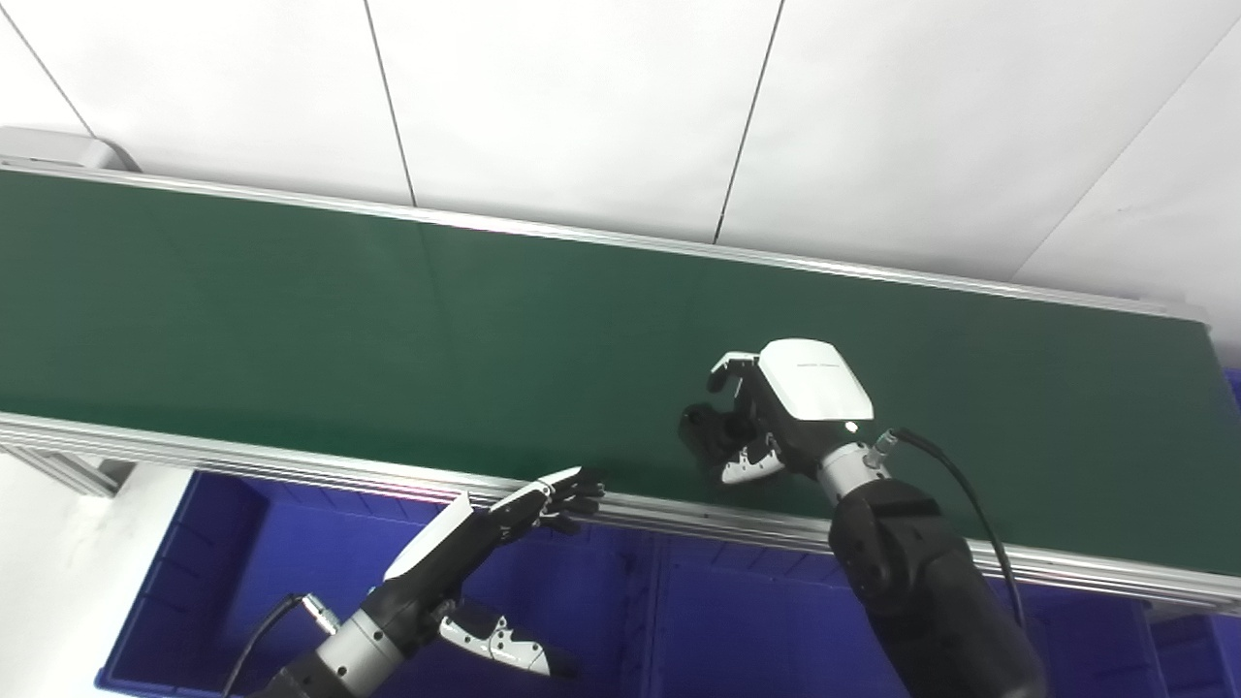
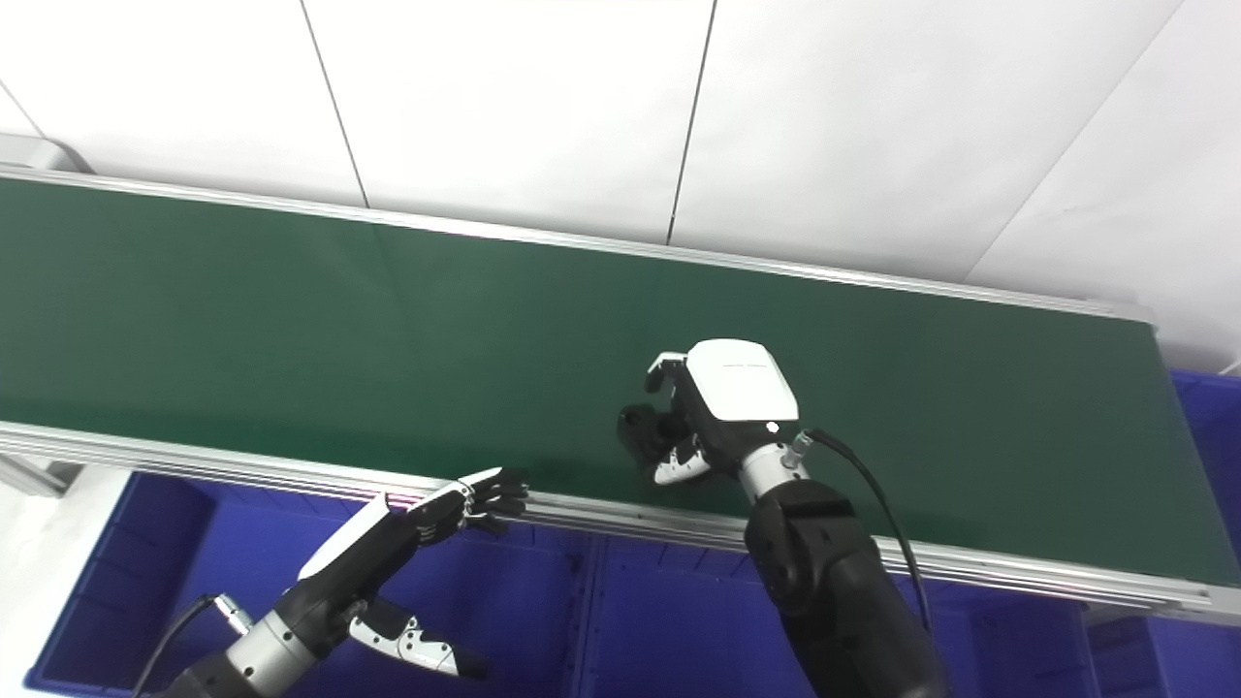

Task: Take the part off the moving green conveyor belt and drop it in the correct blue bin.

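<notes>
The green conveyor belt (image 1: 291,320) runs across the view from left to right. My right hand (image 1: 776,412) rests low over the belt's near half, its fingers curled around a small dark part (image 1: 700,428) that is mostly hidden by them. My left hand (image 1: 485,538) is open and empty, with fingers stretched out. Its fingertips (image 1: 572,490) are at the belt's front rail, above a blue bin (image 1: 223,572). No other part shows on the belt.
Blue bins sit below the belt's front rail: one under the left hand, another (image 1: 737,620) under the right forearm. A further blue bin (image 2: 1207,407) shows past the belt's right end. The aluminium rail (image 1: 242,456) edges the belt. A white panelled wall stands behind.
</notes>
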Controlling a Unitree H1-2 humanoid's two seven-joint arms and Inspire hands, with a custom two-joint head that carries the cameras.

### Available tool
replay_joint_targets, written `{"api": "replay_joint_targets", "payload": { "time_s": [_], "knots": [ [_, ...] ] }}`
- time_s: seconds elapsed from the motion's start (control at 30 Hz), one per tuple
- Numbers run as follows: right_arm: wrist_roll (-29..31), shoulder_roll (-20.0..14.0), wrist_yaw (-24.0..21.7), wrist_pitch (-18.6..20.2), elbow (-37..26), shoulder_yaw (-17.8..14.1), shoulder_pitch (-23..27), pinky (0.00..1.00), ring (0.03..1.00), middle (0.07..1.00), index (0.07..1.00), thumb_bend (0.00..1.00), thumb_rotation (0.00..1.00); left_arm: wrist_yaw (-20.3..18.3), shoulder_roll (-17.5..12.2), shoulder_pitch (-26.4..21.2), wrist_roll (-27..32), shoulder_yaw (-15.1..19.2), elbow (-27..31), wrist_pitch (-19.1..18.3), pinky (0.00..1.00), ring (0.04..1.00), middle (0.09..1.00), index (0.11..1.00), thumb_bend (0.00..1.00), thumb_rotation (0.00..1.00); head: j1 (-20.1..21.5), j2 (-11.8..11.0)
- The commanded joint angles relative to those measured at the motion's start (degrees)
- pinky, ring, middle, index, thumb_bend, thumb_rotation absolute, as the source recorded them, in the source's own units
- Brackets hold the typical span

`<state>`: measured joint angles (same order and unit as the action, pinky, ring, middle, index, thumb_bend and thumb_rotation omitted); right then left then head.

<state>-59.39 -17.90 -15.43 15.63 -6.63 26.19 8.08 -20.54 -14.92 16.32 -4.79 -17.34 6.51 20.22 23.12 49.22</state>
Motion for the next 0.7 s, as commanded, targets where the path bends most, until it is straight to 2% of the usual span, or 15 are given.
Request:
{"api": "replay_joint_targets", "payload": {
  "time_s": [0.0,0.03,0.13,0.33,0.37,0.47,0.67],
  "knots": [
    [-0.9,-1.3,0.6,-2.4,-1.2,0.1,0.7,0.45,0.443,0.496,0.619,0.54,0.00,0.3,-0.2,-0.4,0.6,0.2,1.3,1.9,0.75,0.835,0.884,0.901,0.72,0.18,0.1,-0.1],
    [-1.0,-1.8,0.4,-2.7,-1.4,0.2,0.9,0.42,0.425,0.502,0.616,0.53,0.00,0.4,-0.1,-0.5,0.4,0.2,1.1,2.0,0.75,0.835,0.884,0.902,0.72,0.19,0.1,-0.1],
    [-1.2,-2.8,-0.4,-3.1,-2.4,0.2,1.2,0.47,0.430,0.503,0.614,0.53,0.00,0.4,0.0,-0.6,0.4,0.1,0.9,2.2,0.75,0.834,0.883,0.902,0.73,0.20,0.1,-0.1],
    [-0.5,-3.1,-0.5,-3.1,-5.0,-0.5,0.6,0.48,0.435,0.501,0.608,0.53,0.00,0.5,0.1,-0.7,-0.1,0.0,0.7,2.3,0.77,0.842,0.887,0.904,0.72,0.21,0.0,0.0],
    [-0.3,-3.0,-0.3,-3.3,-5.5,-0.7,0.3,0.46,0.435,0.499,0.539,0.52,0.00,0.5,0.1,-0.7,-0.2,0.0,0.8,2.1,0.77,0.841,0.887,0.903,0.72,0.21,0.0,0.0],
    [0.3,-2.2,0.4,-2.7,-8.9,-1.9,-1.3,0.42,0.430,0.496,0.497,0.52,0.00,0.5,0.2,-0.6,-0.2,-0.1,1.2,1.7,0.77,0.842,0.887,0.903,0.72,0.19,-0.2,0.1],
    [-0.3,0.3,1.9,-2.1,-15.6,-4.3,-5.4,0.37,0.443,0.483,0.487,0.52,0.00,0.5,0.4,-0.8,-0.4,-0.1,1.3,1.7,0.77,0.844,0.888,0.904,0.72,0.19,-0.1,0.5]
  ]
}}
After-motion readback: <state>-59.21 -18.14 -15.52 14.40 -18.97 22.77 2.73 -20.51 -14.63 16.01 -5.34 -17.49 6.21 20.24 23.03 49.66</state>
